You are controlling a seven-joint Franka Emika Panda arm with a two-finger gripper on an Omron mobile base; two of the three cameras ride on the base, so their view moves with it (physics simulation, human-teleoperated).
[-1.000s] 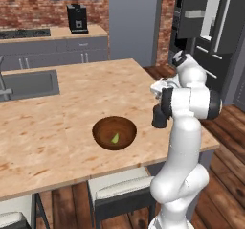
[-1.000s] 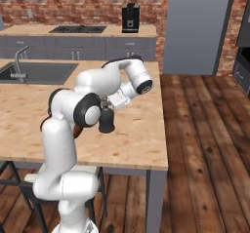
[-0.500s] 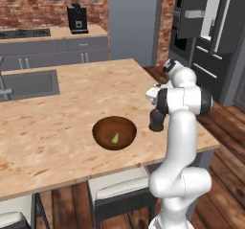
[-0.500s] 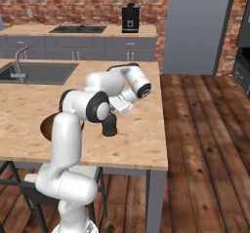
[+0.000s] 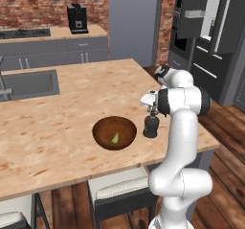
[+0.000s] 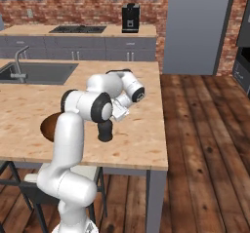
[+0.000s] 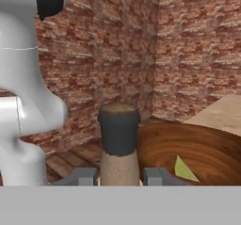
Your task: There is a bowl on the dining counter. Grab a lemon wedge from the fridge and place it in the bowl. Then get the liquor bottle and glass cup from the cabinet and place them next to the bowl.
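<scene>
Hand view shows my pincer (image 7: pixel 120 177) closed narrowly around the liquor bottle (image 7: pixel 118 144), held upright so it can stand beside the bowl (image 5: pixel 114 132). A lemon wedge (image 5: pixel 115 138) already lies inside. Bare dining counter (image 5: pixel 72 108) surrounds them; its near edge is close.

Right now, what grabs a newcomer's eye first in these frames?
The white arm folded low over the dining counter, its end effector closed around a dark bottle that stands at the counter's near edge. Just left of the bottle sits a brown wooden bowl with a small lemon wedge inside. Behind to the right, the dark fridge has a door ajar.
</scene>
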